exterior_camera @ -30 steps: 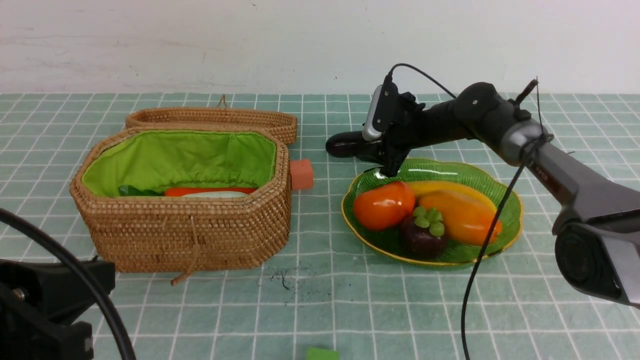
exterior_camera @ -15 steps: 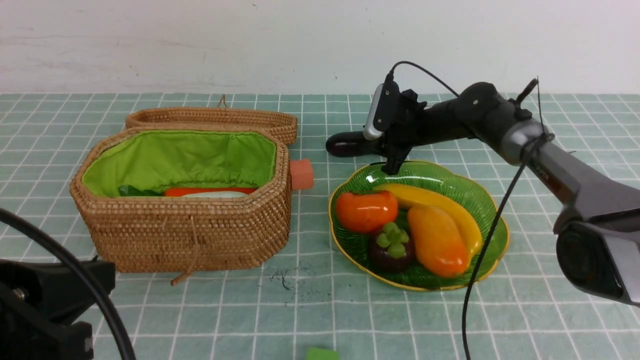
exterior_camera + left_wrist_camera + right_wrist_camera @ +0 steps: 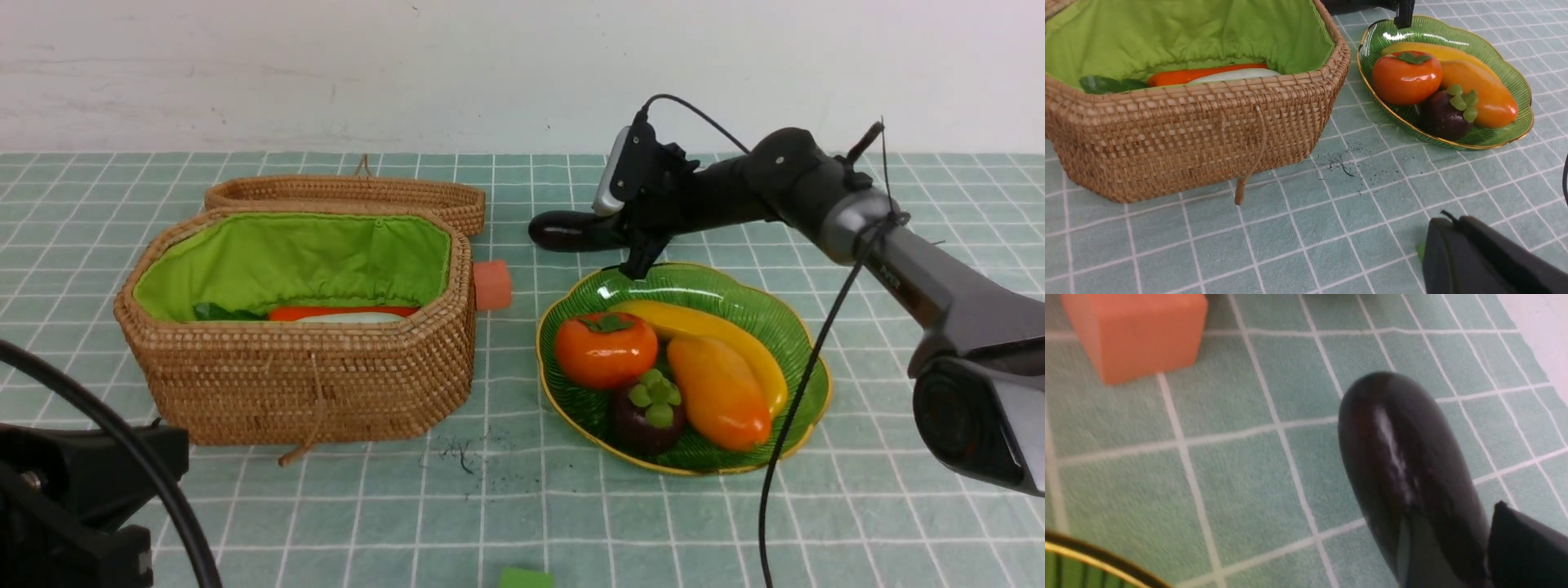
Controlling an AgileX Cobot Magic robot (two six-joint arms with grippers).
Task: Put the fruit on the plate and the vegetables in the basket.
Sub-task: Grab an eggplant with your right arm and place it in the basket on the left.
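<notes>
The eggplant (image 3: 571,231) lies just behind the plate (image 3: 718,282), past its far rim, with its rounded dark end pointing toward the basket (image 3: 310,384). The frames do not show whether it rests on the checked cloth (image 3: 571,506) or hangs just above it. The right gripper (image 3: 633,241) is clamped on the end of the eggplant nearer the arm. In the right wrist view one black finger (image 3: 1527,547) lies against its glossy side, and in the front view another finger hangs down over the plate's back edge. On the plate sit all four fruits. The persimmon (image 3: 606,349) is on the basket side, the mangosteen (image 3: 649,412) is at the near edge touching it, the mango (image 3: 718,392) is beside the mangosteen, and the banana (image 3: 718,327) curves along the mango's far side. An orange block (image 3: 492,284) stands between the plate and the basket, right against the wicker. The basket is open to the left of the plate, with its lid (image 3: 343,196) folded back behind it. Inside, the carrot (image 3: 343,311) and the radish (image 3: 351,318) lie side by side on the green lining. A small green block (image 3: 526,578) lies nearer the robot than the plate, well apart from it. The left gripper (image 3: 1453,253) is high above the cloth, closed, and far from the plate.
</notes>
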